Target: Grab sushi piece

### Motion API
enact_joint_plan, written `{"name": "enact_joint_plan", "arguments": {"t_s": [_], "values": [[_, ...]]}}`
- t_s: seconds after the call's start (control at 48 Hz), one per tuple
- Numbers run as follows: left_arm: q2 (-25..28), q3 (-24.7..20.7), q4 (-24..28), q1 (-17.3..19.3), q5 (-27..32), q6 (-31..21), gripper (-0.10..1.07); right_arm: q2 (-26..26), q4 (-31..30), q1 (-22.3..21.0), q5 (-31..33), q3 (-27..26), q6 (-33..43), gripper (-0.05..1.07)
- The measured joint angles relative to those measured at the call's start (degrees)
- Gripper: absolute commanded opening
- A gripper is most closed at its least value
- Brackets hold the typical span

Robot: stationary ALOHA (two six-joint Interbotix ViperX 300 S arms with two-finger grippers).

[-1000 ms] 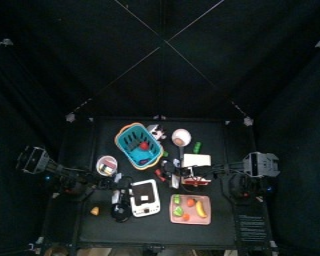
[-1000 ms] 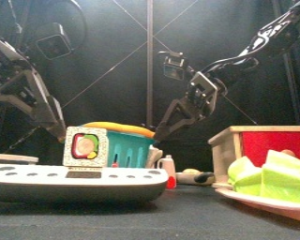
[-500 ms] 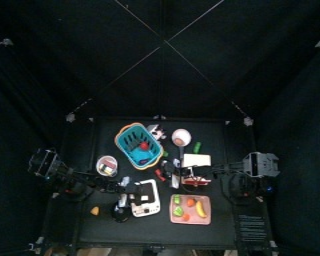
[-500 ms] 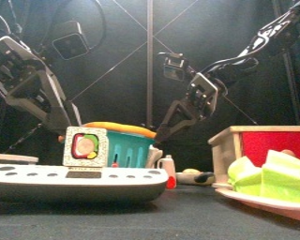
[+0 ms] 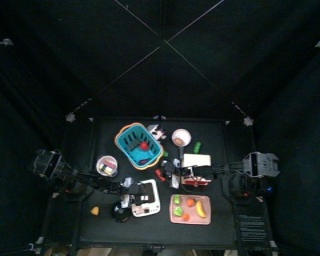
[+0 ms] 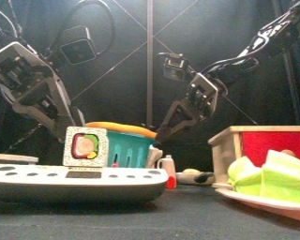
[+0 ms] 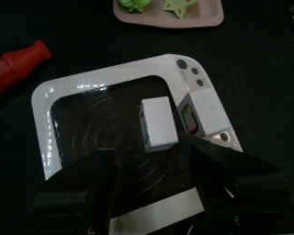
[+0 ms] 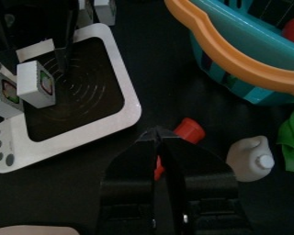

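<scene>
**Mia:** Sushi piece, the little white block with a green edge and a pink and yellow middle (image 6: 83, 147), where is it?

**Tom:** It stands on the flat white kitchen scale with the black square plate (image 7: 113, 128). The scale sits near the front edge of the small black table (image 5: 223, 235), a bit toward the left corner.

**Mia:** Which arm is going for it?

**Tom:** I think the left gripper (image 7: 147, 174). It hangs right over the scale. Its two black jaws are spread wide apart, and nothing is between them. The sushi piece shows just past their tips, not touching them.

**Mia:** So has it grabbed it yet?

**Tom:** No. I think this is the reaching step. The grab is not done.

**Mia:** What does it need to do next?

**Tom:** I think it must go down until one jaw is on each side of the block, then squeeze softly. The block is small and stands beside a similar one, so a bump could knock it over.

**Mia:** And the other arm?

**Tom:** The right gripper (image 8: 164, 163) waits near the middle of the table, beside the blue plastic basket with the orange rim (image 8: 242, 50). Its jaws are pressed together and hold nothing.
</scene>
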Motion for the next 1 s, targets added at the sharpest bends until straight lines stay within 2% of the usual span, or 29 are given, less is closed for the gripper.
{"name": "enact_joint_plan", "arguments": {"t_s": [0.208,0.562,1.0], "values": [[0.5,-0.2,0.0,0.1,0.0,0.1,0.82,0.0,0.0,0.0,0.0,0.0,0.0,0.45],[0.4,-0.2,0.3,0.3,0.0,0.2,0.62,0.0,0.0,0.0,-0.1,0.0,0.0,0.45],[-1.7,0.3,1.6,0.3,0.0,0.1,0.61,0.4,0.0,0.0,0.0,0.0,-0.1,0.45]]}}
